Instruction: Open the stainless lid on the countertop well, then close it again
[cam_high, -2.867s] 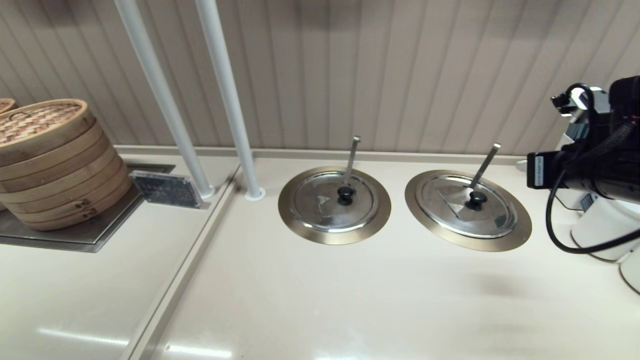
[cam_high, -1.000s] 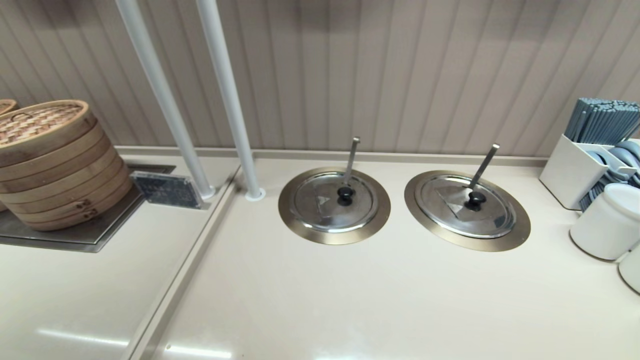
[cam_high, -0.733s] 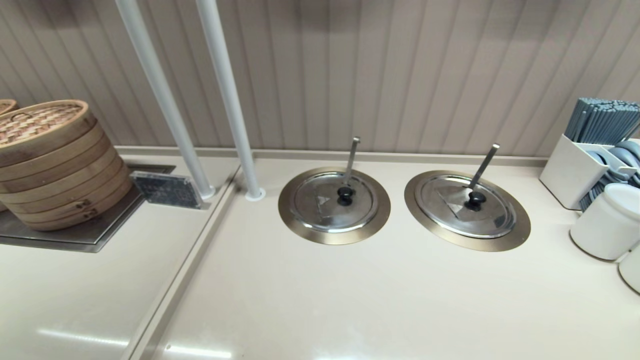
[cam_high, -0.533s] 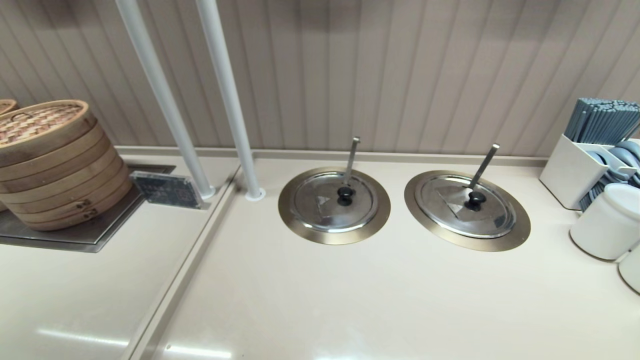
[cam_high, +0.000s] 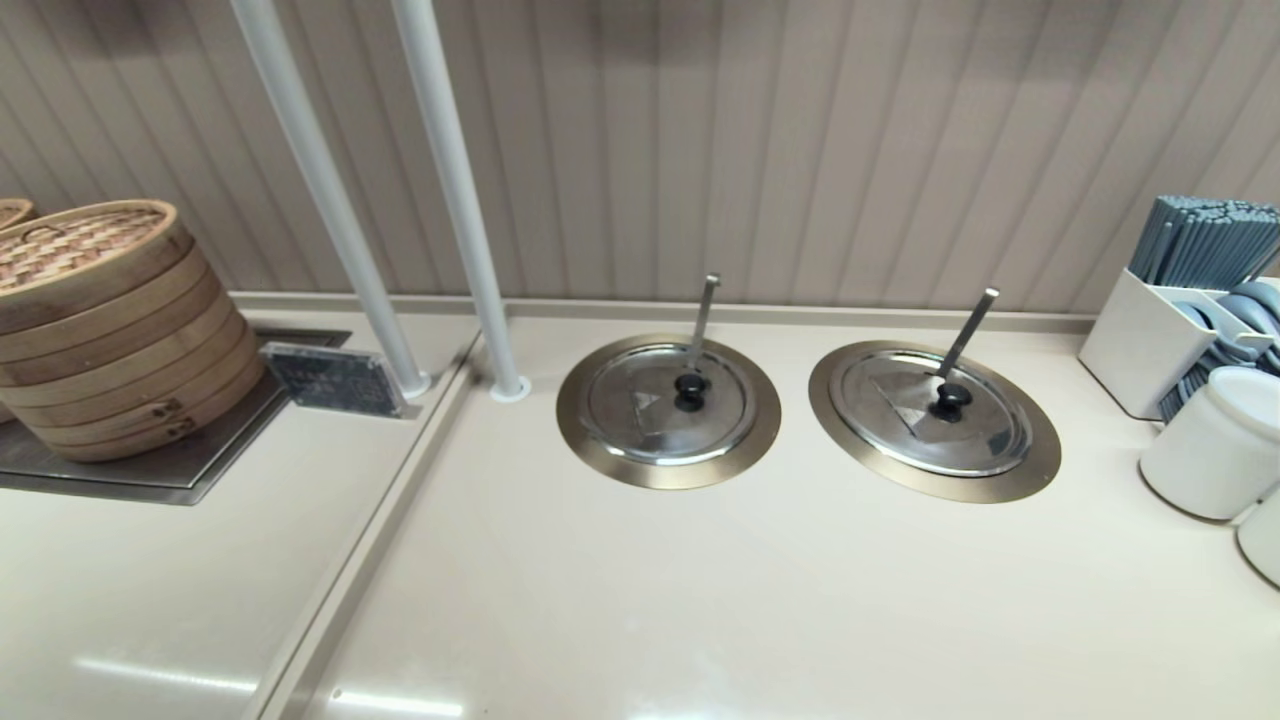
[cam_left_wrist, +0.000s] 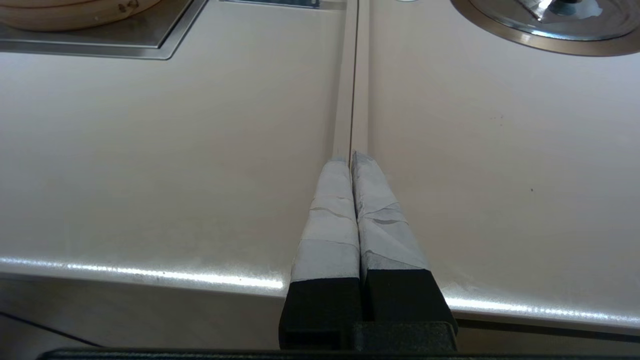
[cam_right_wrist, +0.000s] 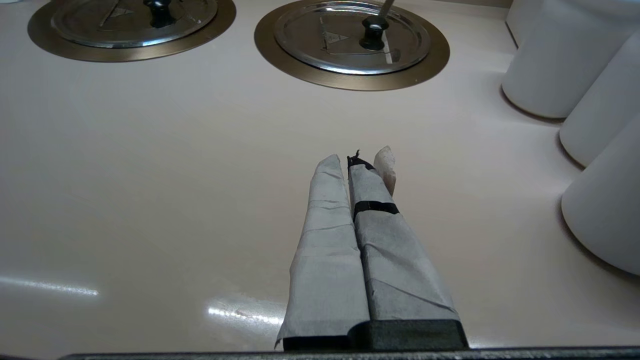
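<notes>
The stainless lid (cam_high: 985, 440) lies flat over the countertop well, whose bronze-grey flange (cam_high: 935, 485) rings it at the right. The lid carries a black knob (cam_high: 951, 398), a pale triangular patch, and a slanted ladle rod (cam_high: 968, 333) rising behind the knob. The right wrist view shows the same lid (cam_right_wrist: 310, 47) and flange (cam_right_wrist: 350, 82) far ahead of my right gripper (cam_right_wrist: 350, 162), which is shut and empty, low over the bare counter. My left gripper (cam_left_wrist: 351, 157) is shut and empty too, above the counter seam near the front edge. Neither arm appears in the head view.
A twin lid (cam_high: 640, 420) with a near-vertical rod covers the well to the left. White jars (cam_high: 1210, 450) and a chopstick holder (cam_high: 1150, 340) crowd the right edge. Two white poles (cam_high: 460, 200), a small sign (cam_high: 335, 378) and bamboo steamers (cam_high: 100, 320) stand at the left.
The right arm, seen at the head view's right edge 2.9 s ago, has left that view and uncovered the chopstick holder. Nothing has shifted in the last second.
</notes>
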